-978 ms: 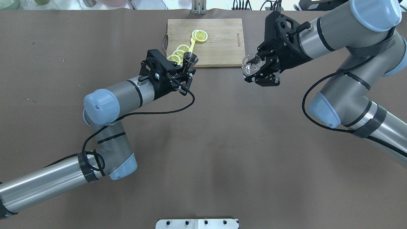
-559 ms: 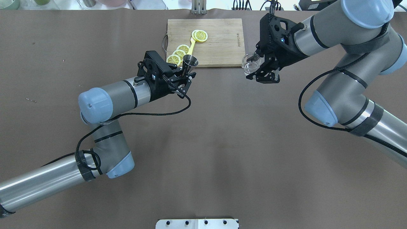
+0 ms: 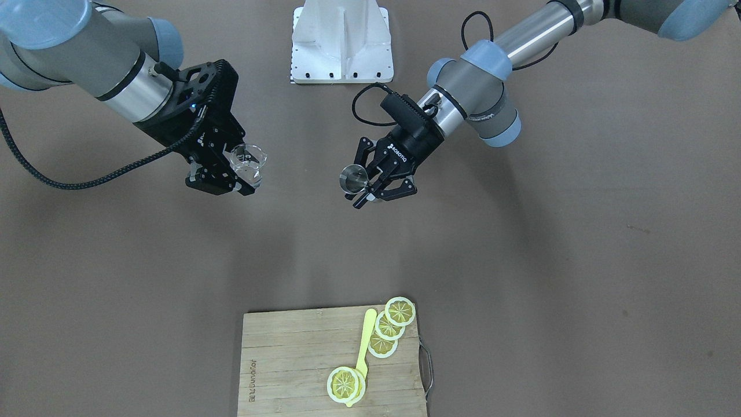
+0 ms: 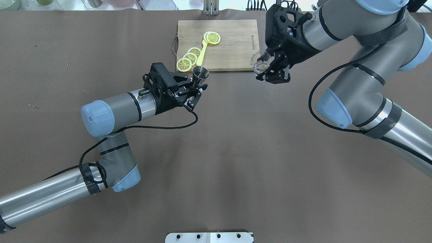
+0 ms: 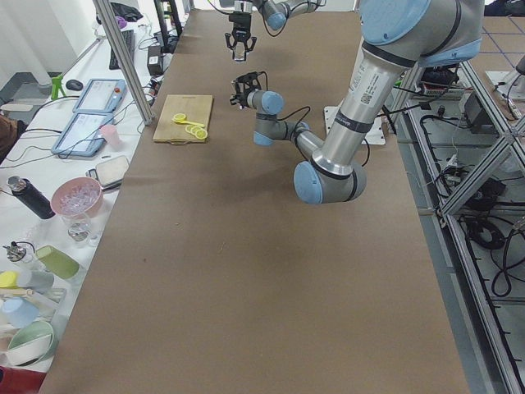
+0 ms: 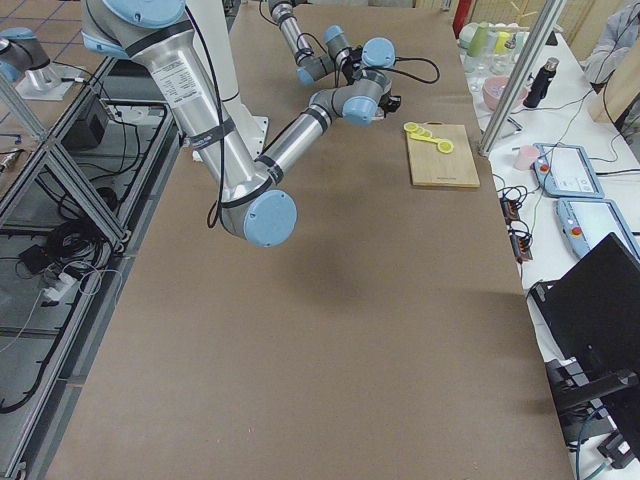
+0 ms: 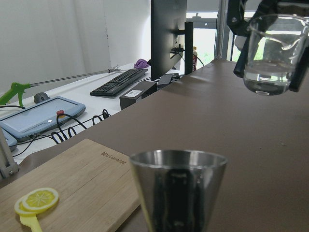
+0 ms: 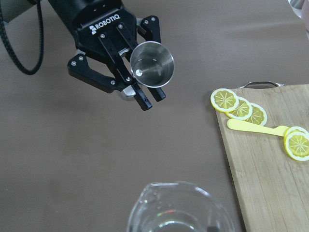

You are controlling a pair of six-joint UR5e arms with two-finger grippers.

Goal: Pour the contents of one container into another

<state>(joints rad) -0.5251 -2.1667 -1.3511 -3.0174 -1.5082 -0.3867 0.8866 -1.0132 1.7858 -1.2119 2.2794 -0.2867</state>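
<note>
Brown table (image 3: 521, 260) lies under both arms, seen from the front; the right gripper (image 3: 231, 180) is closed on a glass beaker (image 3: 249, 161), the left gripper (image 3: 370, 188) closed on a steel jigger (image 3: 353, 178), well apart; overhead, both hang near the cutting board (image 4: 236, 44); the left wrist view shows little liquid (image 7: 265, 79) in the beaker; tipping before its spout is over the jigger's mouth would likely spill.
</note>
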